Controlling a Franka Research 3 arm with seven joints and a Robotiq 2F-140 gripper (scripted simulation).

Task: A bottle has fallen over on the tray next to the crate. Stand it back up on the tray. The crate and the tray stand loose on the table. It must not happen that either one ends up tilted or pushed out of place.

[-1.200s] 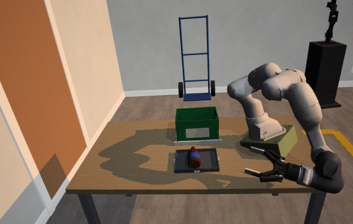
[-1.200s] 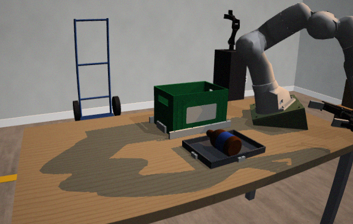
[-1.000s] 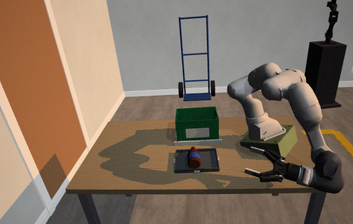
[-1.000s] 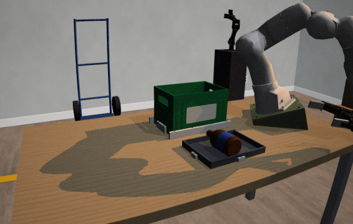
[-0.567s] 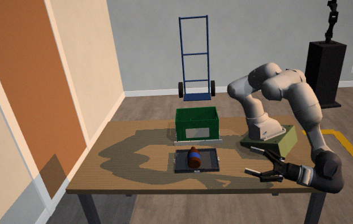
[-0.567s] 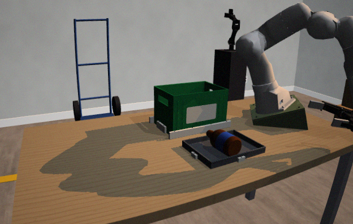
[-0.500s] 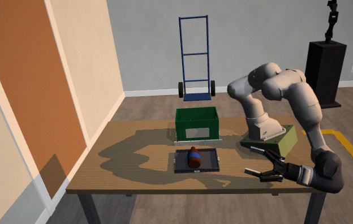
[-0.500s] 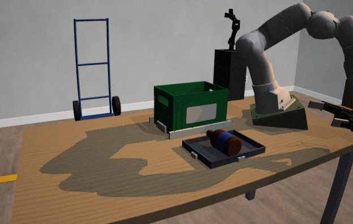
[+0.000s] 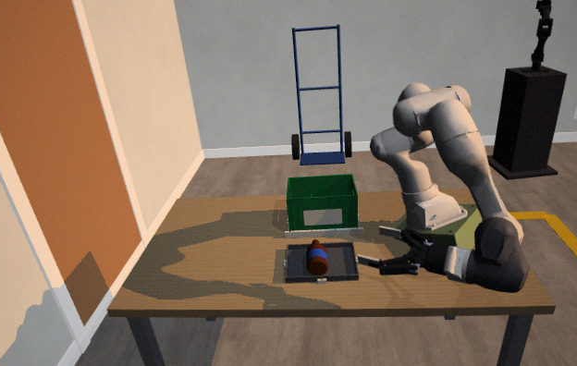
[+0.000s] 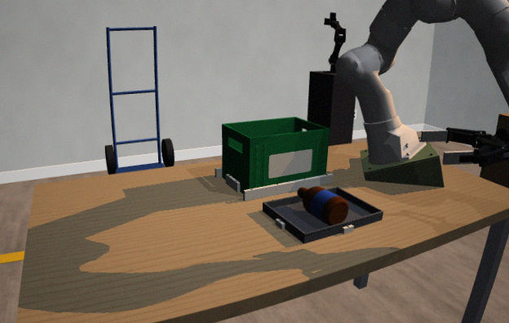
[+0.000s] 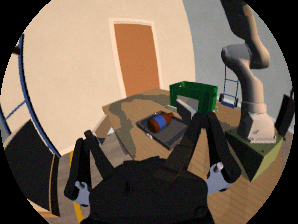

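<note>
A brown bottle (image 9: 317, 259) (image 10: 324, 202) (image 11: 160, 123) with a blue label lies on its side in the dark tray (image 9: 346, 268) (image 10: 321, 235) (image 11: 174, 135), neck pointing toward the green crate (image 9: 323, 203) (image 10: 277, 155) (image 11: 194, 94) just behind the tray. My gripper (image 9: 371, 245) (image 10: 434, 147) (image 11: 142, 113) is wide open and empty. It hangs well above the table to the right of the tray, fingers pointing sideways at it, still well away from the tray's right rim.
The arm's green wedge base (image 9: 464, 226) (image 10: 412, 173) stands on the table behind the gripper. The crate sits on a grey plate (image 10: 285, 188). A blue hand truck (image 9: 319, 92) and a black pedestal (image 9: 529, 120) stand on the floor beyond the table.
</note>
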